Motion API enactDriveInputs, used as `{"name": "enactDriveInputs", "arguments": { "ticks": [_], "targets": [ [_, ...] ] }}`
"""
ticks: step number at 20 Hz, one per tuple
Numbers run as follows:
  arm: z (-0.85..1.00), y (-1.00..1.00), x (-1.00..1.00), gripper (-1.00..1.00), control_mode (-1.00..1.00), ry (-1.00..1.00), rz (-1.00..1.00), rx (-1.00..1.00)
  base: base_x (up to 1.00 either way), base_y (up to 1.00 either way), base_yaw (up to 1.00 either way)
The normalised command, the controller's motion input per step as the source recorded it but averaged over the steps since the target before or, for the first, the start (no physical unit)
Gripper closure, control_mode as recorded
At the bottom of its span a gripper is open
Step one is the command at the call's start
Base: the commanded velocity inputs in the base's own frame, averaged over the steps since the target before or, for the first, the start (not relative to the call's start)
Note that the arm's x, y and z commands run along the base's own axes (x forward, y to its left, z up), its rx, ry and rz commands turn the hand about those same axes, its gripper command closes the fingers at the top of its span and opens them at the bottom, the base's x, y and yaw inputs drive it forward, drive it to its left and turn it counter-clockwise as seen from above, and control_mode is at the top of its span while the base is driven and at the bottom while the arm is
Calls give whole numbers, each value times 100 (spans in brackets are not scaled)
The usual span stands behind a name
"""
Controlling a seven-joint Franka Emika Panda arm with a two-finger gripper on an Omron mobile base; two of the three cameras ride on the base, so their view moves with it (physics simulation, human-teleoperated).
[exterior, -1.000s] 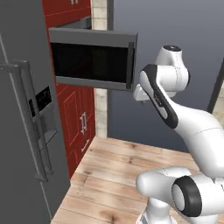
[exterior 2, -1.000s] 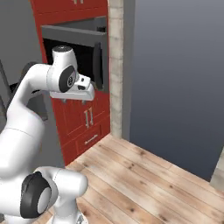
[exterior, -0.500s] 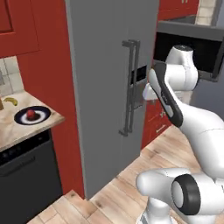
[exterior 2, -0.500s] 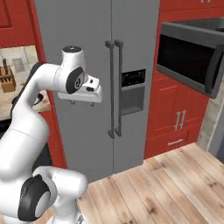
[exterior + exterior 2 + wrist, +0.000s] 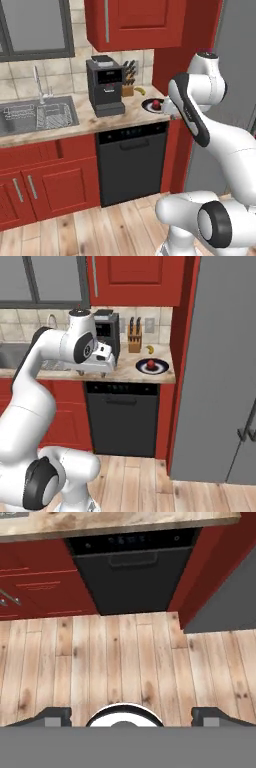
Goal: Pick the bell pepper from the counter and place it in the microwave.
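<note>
Bell pepper (image 5: 150,364): small, glossy and red, resting on a dark round plate (image 5: 162,369) at the right end of the counter; also seen in the left base view (image 5: 156,103), just behind the arm.
Counter (image 5: 85,123): beige-tan marbled top above red cabinets (image 5: 45,180) and a black dishwasher (image 5: 132,162); its front edge runs along the top of the hand view (image 5: 120,524).
Gripper (image 5: 95,373): hangs in front of the counter edge, left of the plate and well apart from the pepper; in the hand view (image 5: 131,716) the two dark tips stand wide apart with nothing between them — it is spread and empty.
Hand view: looks down at the pale wooden floor (image 5: 125,662), with the dishwasher front (image 5: 132,567) above it.
Coffee machine (image 5: 105,86): black, upright on the counter, left of the plate.
Knife block (image 5: 133,341): wooden, against the tiled wall behind the plate.
Banana (image 5: 150,349): yellow, lying near the wall between the knife block and the counter's right end.
Sink (image 5: 35,116): steel, set into the counter left of the coffee machine — a faucet (image 5: 36,80) rises behind it.
Fridge (image 5: 225,366): tall grey panel right of the counter.
</note>
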Motion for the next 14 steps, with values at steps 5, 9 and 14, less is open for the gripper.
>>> {"name": "enactDriveInputs", "arguments": {
  "ticks": [5,9,14],
  "targets": [
    [0,0,0,-100,100,0,0,0,100,13,23],
    [0,0,0,-100,100,0,0,0,94,-49,0],
    [0,0,0,-100,100,0,0,0,87,-38,0]
  ]
}}
